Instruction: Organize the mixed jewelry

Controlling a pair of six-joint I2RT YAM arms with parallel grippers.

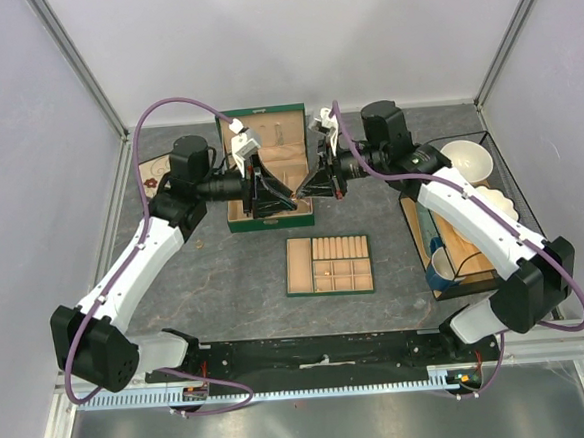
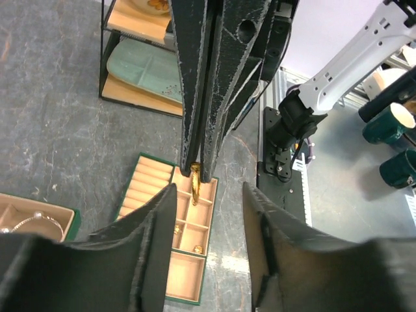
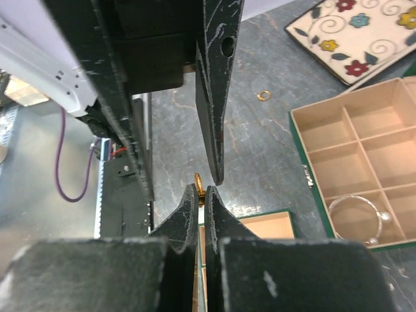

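Observation:
My two grippers meet tip to tip above the table, between the green jewelry box (image 1: 276, 130) and the tan divided tray (image 1: 328, 266). The right gripper (image 3: 202, 190) is shut on a small gold ring (image 3: 199, 185). In the left wrist view the same ring (image 2: 195, 184) hangs from the right fingertips. The left gripper (image 2: 208, 195) is open, its fingers standing apart on either side of the ring without touching it. A silvery bangle (image 3: 354, 214) lies in a box compartment. Two tiny gold pieces (image 2: 177, 229) (image 2: 198, 249) sit in tray compartments.
Another gold ring (image 3: 264, 95) lies loose on the table near a floral plate (image 1: 155, 174). At the right stands a wire rack (image 1: 457, 278) with a white bowl (image 1: 465, 162) and a dark mug (image 1: 443, 266).

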